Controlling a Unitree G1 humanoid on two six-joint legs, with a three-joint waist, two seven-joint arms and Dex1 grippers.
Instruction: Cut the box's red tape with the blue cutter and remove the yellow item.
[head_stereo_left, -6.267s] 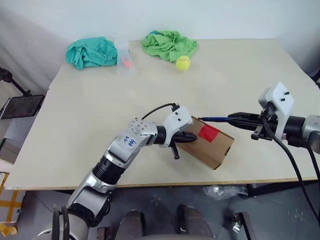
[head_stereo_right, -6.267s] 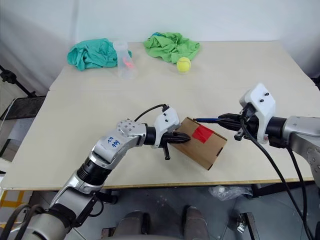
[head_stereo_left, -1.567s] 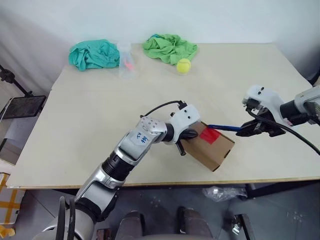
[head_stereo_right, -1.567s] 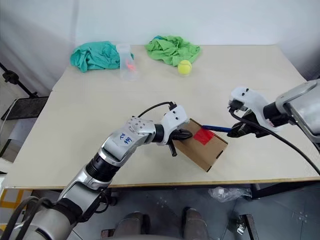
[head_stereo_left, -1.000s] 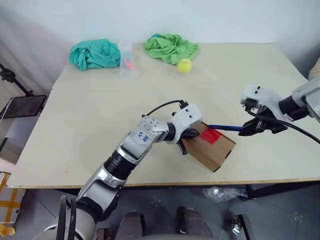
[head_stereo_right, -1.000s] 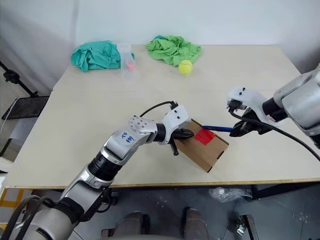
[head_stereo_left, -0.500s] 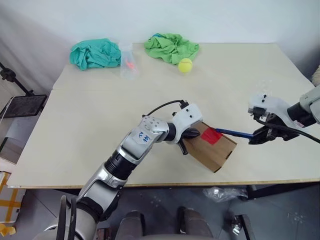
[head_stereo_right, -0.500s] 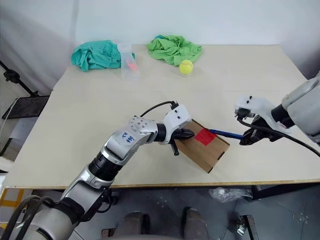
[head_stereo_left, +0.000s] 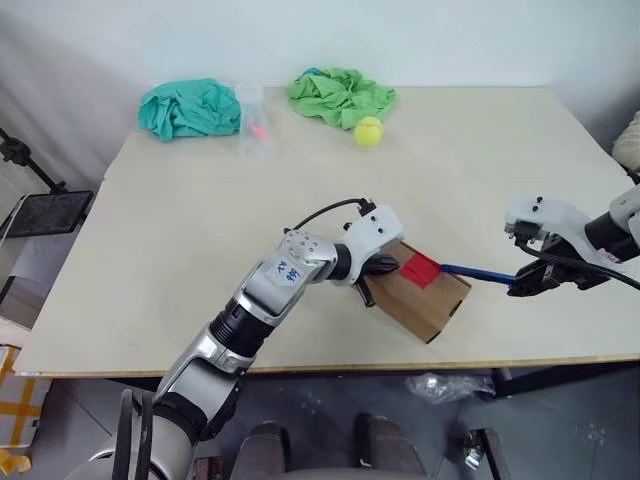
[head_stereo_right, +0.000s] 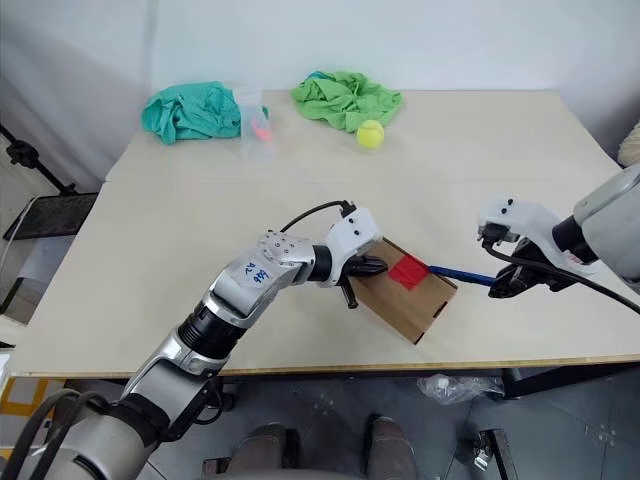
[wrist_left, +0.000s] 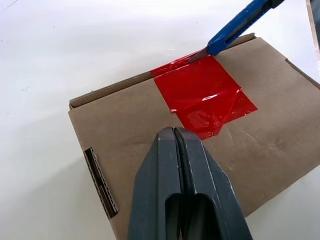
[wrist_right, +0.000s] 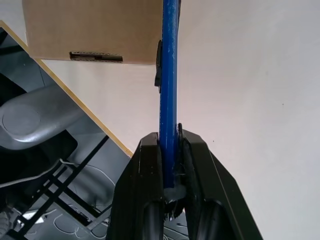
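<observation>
Our left gripper (wrist_left: 176, 137) has its two black fingers pressed flat together with nothing between them, their joined tips resting on the brown top of the box (wrist_left: 125, 117), just short of the red tape (wrist_left: 202, 97). Our right gripper (wrist_right: 170, 142) is clamped on the rear end of the blue cutter (wrist_right: 169, 75), the slim handle squeezed between both fingers and running straight out from them toward the carton.

The cutter's darker tip (wrist_left: 197, 55) meets the far edge of the tape, right where the patch reaches the rim of the box. The tape is glossy and bright red, roughly square, wrinkled, with one corner creased and folded near our left fingertips. We cannot tell whether it is cut through. It lies across the seam of the top face, and the flaps beneath it look closed.

The box is a small oblong carton of plain cardboard, sitting skewed near the front edge of the pale table (head_stereo_left: 180, 250), with a corrugated slot showing on its end wall. In the head view it sits between our two arms, the left gripper on its left side and the cutter (head_stereo_left: 478, 272) reaching in from the right.

Far across the table lie a teal cloth (head_stereo_left: 190, 106), a green cloth (head_stereo_left: 338, 88), a clear plastic cup (head_stereo_left: 252, 110) and a tennis ball (head_stereo_left: 367, 130), all well apart from the box.
</observation>
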